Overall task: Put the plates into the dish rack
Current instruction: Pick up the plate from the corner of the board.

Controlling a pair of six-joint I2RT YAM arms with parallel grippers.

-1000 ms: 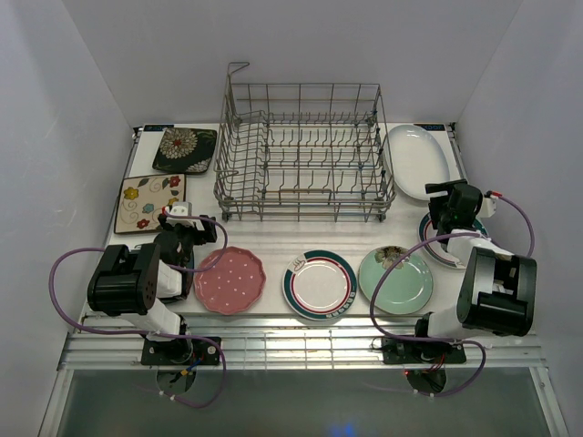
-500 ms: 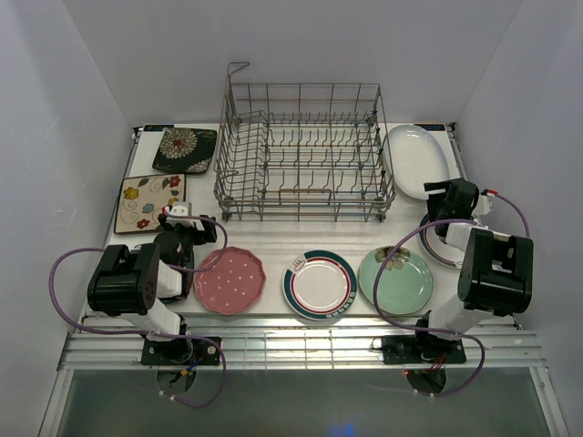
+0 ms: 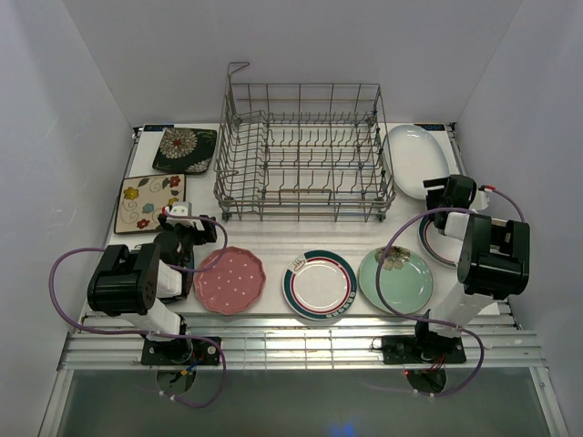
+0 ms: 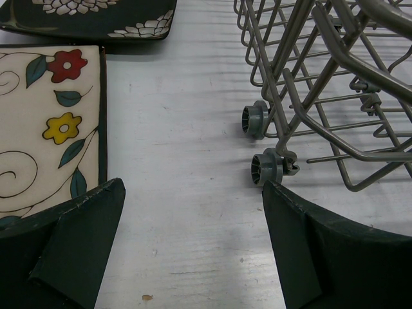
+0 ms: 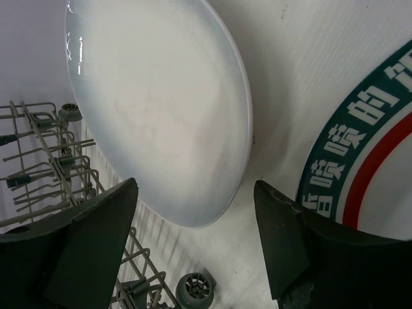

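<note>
The grey wire dish rack (image 3: pixel 305 193) stands empty at the back centre. Along the front lie a pink dotted plate (image 3: pixel 229 279), a white green-rimmed plate (image 3: pixel 319 284) and a mint floral plate (image 3: pixel 395 279). A black floral square (image 3: pixel 185 148) and a cream floral square (image 3: pixel 151 202) lie at the left. My left gripper (image 3: pixel 187 224) is open and empty between the cream square (image 4: pixel 45 122) and the rack's wheels (image 4: pixel 265 168). My right gripper (image 3: pixel 446 193) is open and empty, low over the near end of the large white oval plate (image 5: pixel 161 109). A second green-rimmed plate (image 5: pixel 373 148) lies beside it. A dark plate shows partly under my left arm.
White walls close in on the left, back and right. The rack's right corner wheel (image 5: pixel 195 290) sits just below my right fingers. The right arm's body covers most of the second green-rimmed plate (image 3: pixel 430 244). Purple cables loop beside both arm bases.
My right arm has shifted a little, lowering its gripper by the near end of the oval plate. The left arm has not moved.
</note>
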